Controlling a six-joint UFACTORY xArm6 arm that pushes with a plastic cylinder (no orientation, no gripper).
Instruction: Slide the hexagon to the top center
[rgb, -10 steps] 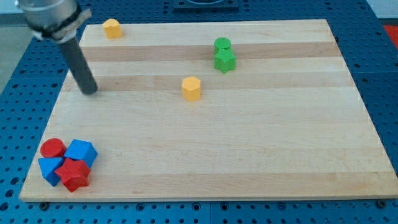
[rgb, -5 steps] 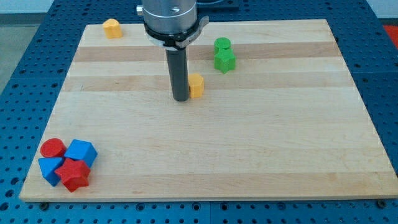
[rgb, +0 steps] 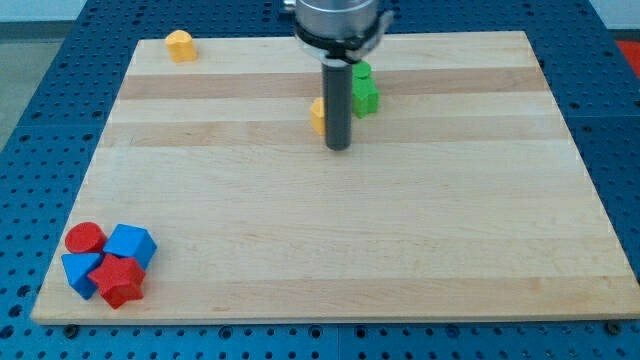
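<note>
Halfway at best: yellow hexagon (rgb: 317, 115) mid-board, my tip (rgb: 339, 148) touching its right, top-center stretch left; no pincer on this rig.

Hexagon (rgb: 317, 115) just left of my tip (rgb: 339, 147)

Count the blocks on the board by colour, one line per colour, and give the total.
Yellow: 2, the block at the view's top left and the hexagon partly hidden behind the rod
Green: 2, also partly hidden
Red: 2
Blue: 2
Total: 8
</note>
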